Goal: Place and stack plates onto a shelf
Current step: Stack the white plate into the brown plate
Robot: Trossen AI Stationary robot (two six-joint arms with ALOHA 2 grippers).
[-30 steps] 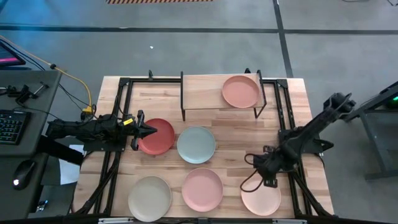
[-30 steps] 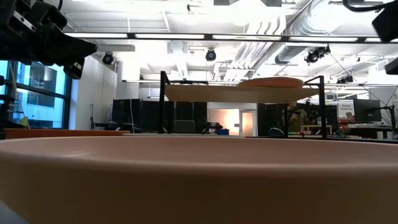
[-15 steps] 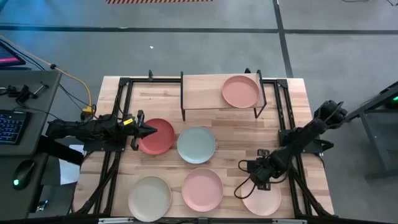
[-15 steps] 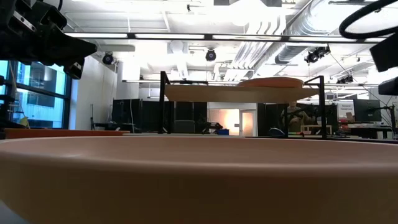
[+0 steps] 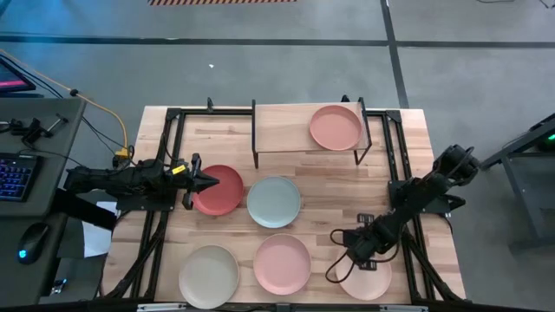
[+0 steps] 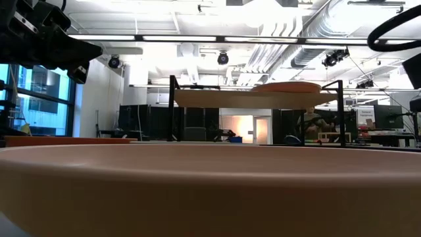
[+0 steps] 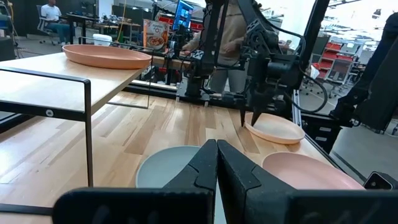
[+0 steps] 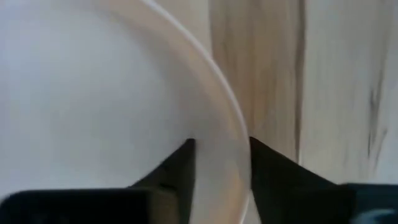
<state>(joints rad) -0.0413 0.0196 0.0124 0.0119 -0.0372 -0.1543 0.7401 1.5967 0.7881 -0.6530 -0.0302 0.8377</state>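
Table (image 5: 408, 156): light wood top, seen whole from above; both arms and all plates are carried on it.
Shelf (image 5: 282, 130): set at the far middle of the table, light board on thin black legs; its left half is bare.
Terracotta plate (image 5: 336, 127): laid flat on the right half of the shelf board; also seen on the board in the left wrist view (image 7: 111, 56).
Red plate (image 5: 221, 191): flat on the table, in front of the shelf's left end.
Blue-grey plate (image 5: 274, 201): just beside the red plate, on its right.
Cream plate (image 5: 209, 276): at the near edge, left of the pink one.
Pink plate (image 5: 283, 263): near edge, middle; its rim fills the lower part of the low view.
Peach plate (image 5: 368, 279): near right corner, flat on the table.
Left gripper (image 5: 211, 183): held over the left edge of the red plate; fingers (image 7: 202, 171) are pressed together, nothing between them.
Right gripper (image 5: 355, 257): lowered to the peach plate's far-left rim; fingers (image 8: 177, 168) are parted, one on each side of the rim (image 8: 233, 118); a firm hold cannot be told.
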